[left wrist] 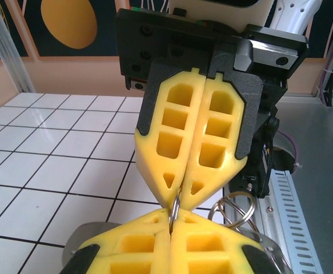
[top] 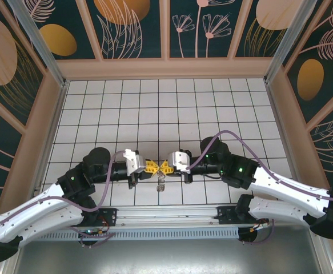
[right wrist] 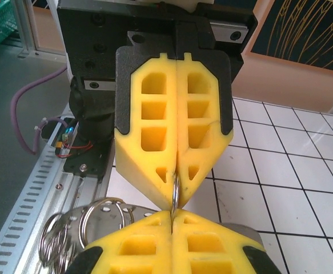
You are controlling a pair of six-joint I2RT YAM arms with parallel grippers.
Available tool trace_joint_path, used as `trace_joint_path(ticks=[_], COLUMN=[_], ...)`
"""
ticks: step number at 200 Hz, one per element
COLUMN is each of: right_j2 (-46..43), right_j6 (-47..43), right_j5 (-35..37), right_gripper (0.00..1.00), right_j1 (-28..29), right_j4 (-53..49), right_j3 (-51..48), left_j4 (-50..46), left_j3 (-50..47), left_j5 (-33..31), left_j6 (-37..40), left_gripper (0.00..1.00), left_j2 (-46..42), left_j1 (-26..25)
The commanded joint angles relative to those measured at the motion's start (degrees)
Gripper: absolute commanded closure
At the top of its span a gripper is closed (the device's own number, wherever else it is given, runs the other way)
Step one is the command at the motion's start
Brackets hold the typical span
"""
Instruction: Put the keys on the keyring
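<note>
My left gripper [top: 153,167] and right gripper [top: 165,167] meet tip to tip well above the near floor tiles. Both are shut on one thin silver ring of the keyring [left wrist: 175,208], seen edge-on between the yellow fingers. In the left wrist view my left gripper [left wrist: 171,216] is at the bottom, with the right gripper [left wrist: 180,197] opposite it. In the right wrist view the right gripper [right wrist: 172,214] pinches the same ring [right wrist: 176,190] against the left gripper [right wrist: 175,201]. More silver loops [left wrist: 233,208] hang beside the grip. The keys are out of view.
A short string of silver loops [top: 161,182] dangles below the joined tips over the white tiles. A slotted metal rail [top: 172,228] runs along the near edge. Wooden walls [top: 166,68] enclose the tiled floor, which is open towards the front.
</note>
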Motion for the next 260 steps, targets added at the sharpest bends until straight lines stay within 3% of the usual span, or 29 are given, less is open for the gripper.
trace_joint_path(ticks=[1, 11, 40, 56, 136, 260], right_j2=[-1.0, -2.0, -4.7, -5.5, -5.0, -1.4], right_j6=[-0.5, 0.2, 3.0, 4.3, 7.6, 9.9], right_j5=[-0.4, -0.6, -1.6, -1.4, -5.0, -7.0], right_gripper=[1.00, 1.00, 0.80, 0.75, 0.73, 0.69], right_j1=[0.6, 0.6, 0.7, 0.6, 0.7, 0.7], right_j4=[3.8, 5.0, 8.5, 9.9, 15.9, 24.0], right_j3=[1.4, 0.3, -3.0, -4.3, -7.3, -9.8], left_j4=[5.1, 7.7, 15.3, 19.0, 33.2, 31.8], left_j3=[0.0, -1.0, -4.8, -6.7, -12.4, -11.9], left_j5=[0.9, 1.6, 2.2, 2.5, 5.2, 4.2], left_j6=[-1.4, -2.6, -6.3, -7.8, -13.7, -13.7], left_gripper=[1.00, 1.00, 1.00, 1.00, 1.00, 1.00], left_j2=[-1.9, -2.9, -5.4, -6.6, -8.3, -7.8], left_j1=[0.1, 0.0, 0.0, 0.1, 0.0, 0.0])
